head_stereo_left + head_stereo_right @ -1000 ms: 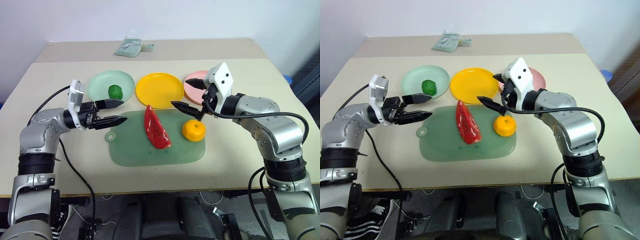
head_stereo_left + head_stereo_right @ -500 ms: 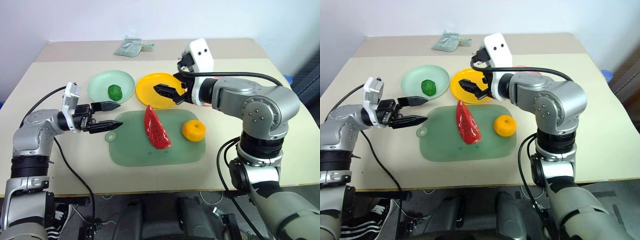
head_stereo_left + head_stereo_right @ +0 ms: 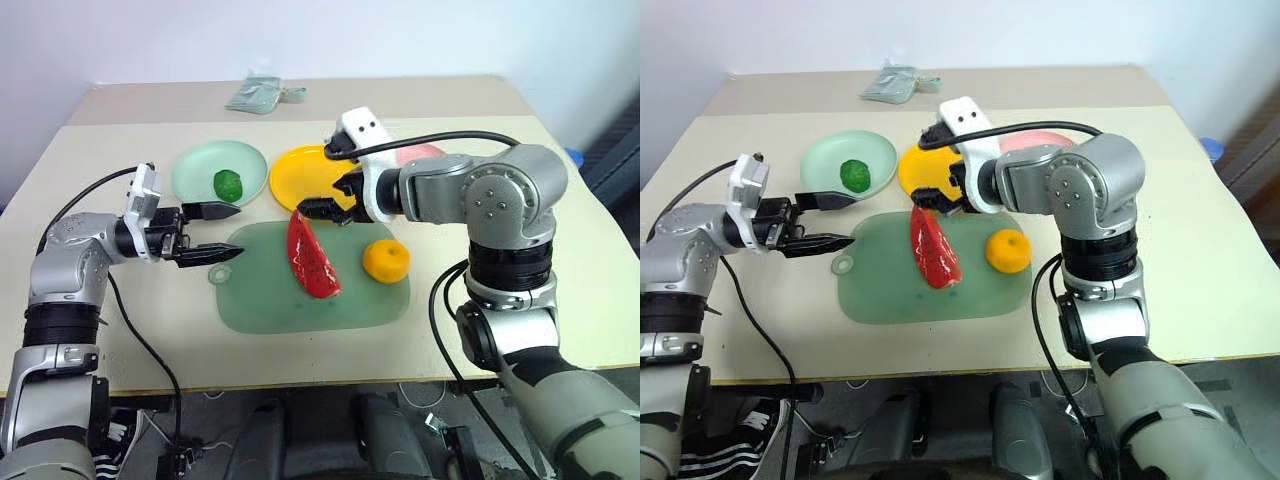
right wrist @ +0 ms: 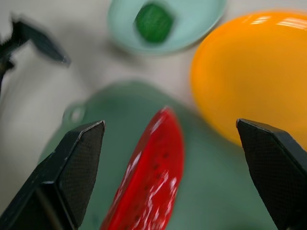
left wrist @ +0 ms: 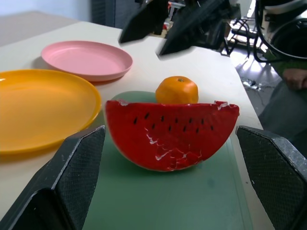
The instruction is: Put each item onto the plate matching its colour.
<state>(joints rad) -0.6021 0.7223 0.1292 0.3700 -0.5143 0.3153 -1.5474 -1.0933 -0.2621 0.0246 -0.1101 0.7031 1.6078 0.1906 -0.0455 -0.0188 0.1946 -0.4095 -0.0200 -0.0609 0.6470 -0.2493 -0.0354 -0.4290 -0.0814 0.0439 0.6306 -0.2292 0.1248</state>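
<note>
— Two items are left on the cutting mat: the watermelon wedge and the orange. The green lump already sits on the mint green plate.

— How will the wedge handle?

— Likely light, stiff plastic, probably smooth — I'd pinch it across its flat red faces near the middle, not along the curved rind. The right gripper hangs above its far tip, fingers spread, empty.

— And the left gripper?

— Spread too, holding nothing, beside the mat's handle end.

— Anything in the way?

— The yellow-orange plate lies between the wedge and the pink plate, which the right arm partly hides. A small packet sits far back on the surface, well apart.
</note>
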